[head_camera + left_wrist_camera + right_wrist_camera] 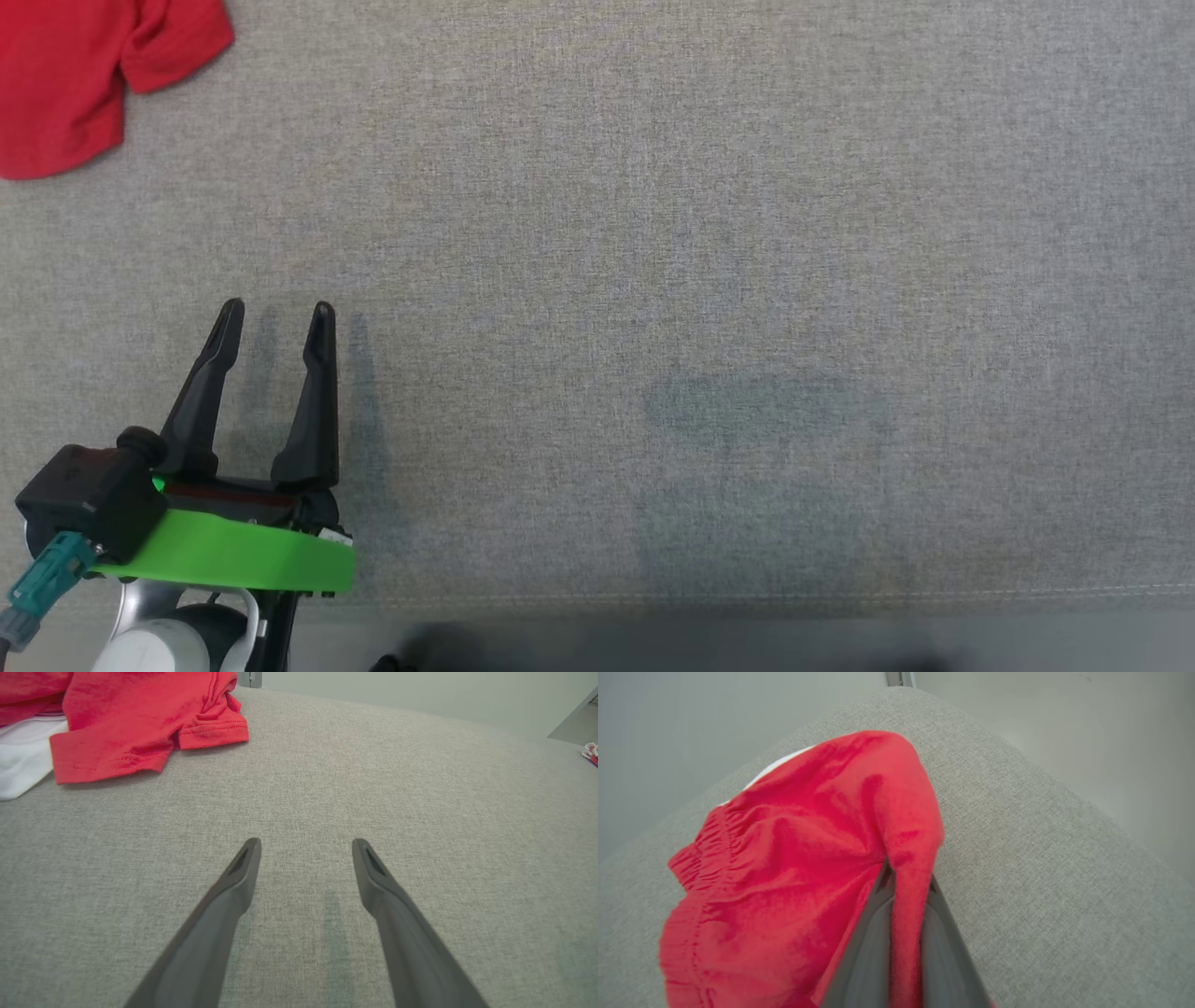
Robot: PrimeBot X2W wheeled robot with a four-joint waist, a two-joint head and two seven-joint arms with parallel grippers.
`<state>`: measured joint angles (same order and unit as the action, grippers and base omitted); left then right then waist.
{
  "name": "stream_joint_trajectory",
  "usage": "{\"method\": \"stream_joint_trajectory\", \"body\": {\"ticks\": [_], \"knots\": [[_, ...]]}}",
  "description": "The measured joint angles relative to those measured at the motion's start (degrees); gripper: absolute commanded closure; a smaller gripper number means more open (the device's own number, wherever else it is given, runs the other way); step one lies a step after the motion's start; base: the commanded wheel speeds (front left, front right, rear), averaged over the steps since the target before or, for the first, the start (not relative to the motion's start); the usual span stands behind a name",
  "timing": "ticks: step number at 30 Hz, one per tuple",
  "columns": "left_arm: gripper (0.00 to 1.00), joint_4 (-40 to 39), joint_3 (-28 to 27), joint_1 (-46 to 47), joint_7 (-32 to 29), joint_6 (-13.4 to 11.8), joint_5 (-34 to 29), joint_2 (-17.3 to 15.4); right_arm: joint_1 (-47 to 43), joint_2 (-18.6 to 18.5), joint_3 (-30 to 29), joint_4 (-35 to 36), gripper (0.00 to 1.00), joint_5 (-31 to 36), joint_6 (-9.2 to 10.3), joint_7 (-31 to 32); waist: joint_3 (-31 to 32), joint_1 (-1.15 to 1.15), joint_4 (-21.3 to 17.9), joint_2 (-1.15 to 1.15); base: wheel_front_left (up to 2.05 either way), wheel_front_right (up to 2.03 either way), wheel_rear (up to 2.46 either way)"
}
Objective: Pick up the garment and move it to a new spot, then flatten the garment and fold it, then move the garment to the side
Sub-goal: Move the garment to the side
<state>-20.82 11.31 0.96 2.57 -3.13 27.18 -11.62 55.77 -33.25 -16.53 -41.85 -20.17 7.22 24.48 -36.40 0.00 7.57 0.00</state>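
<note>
In the right wrist view my right gripper (908, 877) is shut on a fold of the red garment (794, 858), pinched between its two fingers. The cloth bunches to the left and shows a gathered elastic edge; it lies on the grey fabric surface (1041, 868). My left gripper (277, 308) hovers open over bare grey fabric at the lower left of the head view, nothing between its fingers. The left wrist view shows the same open gripper (307, 842).
A red T-shirt (65, 75) lies at the far left corner of the head view, well beyond my left gripper. The left wrist view shows that T-shirt (140, 723) resting on white cloth (23, 760). The surface's front seam (747, 597) runs along the bottom.
</note>
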Motion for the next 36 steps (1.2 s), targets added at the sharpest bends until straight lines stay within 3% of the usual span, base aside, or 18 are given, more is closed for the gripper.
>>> {"method": "stream_joint_trajectory", "body": {"ticks": [5, 6, 7, 8, 30, 36], "knots": [[0.00, -0.52, -0.52, -0.01, -0.55, -0.53, -0.23, -0.26, 0.23, 0.66, -0.07, -0.30, 1.00, 0.00, 0.00, -0.09, -0.33, 0.00, -0.34, 0.00, 0.00, 0.00, 0.00], [0.00, -0.77, -0.88, -0.01, -0.55, -0.67, -0.25, -0.34, 0.31, 1.16, -0.05, -0.42, 0.64, 0.02, 0.00, -0.12, -0.41, 0.00, -0.52, 0.00, 0.00, 0.00, 0.00], [0.00, -0.87, -1.10, -0.01, -0.55, -0.68, -0.32, -0.44, 0.40, 1.64, -0.09, -0.67, 0.21, 0.08, 0.00, -0.27, -0.48, 0.00, -0.73, 0.00, 0.00, 0.00, 0.00], [0.00, -0.89, -1.25, -0.01, -0.56, -0.68, -0.32, -0.51, 0.41, 2.01, -0.10, -0.90, 0.00, 0.08, 0.00, -0.34, -0.55, 0.00, -0.95, 0.00, 0.00, 0.00, 0.00], [0.00, -1.44, -1.62, -0.01, -1.59, -1.26, -0.66, -1.13, -0.75, 2.46, -0.33, -3.79, 0.00, 3.23, 0.00, -3.41, 0.88, 0.00, -6.21, 0.00, 0.00, 0.00, 0.00], [0.00, -0.31, -1.25, 0.14, -1.15, -1.24, -0.65, -0.44, -2.32, 4.67, -0.54, -3.55, 0.00, 2.55, -0.16, -7.38, 2.55, 0.00, -6.50, 0.00, 0.00, 0.00, 0.00]]}}
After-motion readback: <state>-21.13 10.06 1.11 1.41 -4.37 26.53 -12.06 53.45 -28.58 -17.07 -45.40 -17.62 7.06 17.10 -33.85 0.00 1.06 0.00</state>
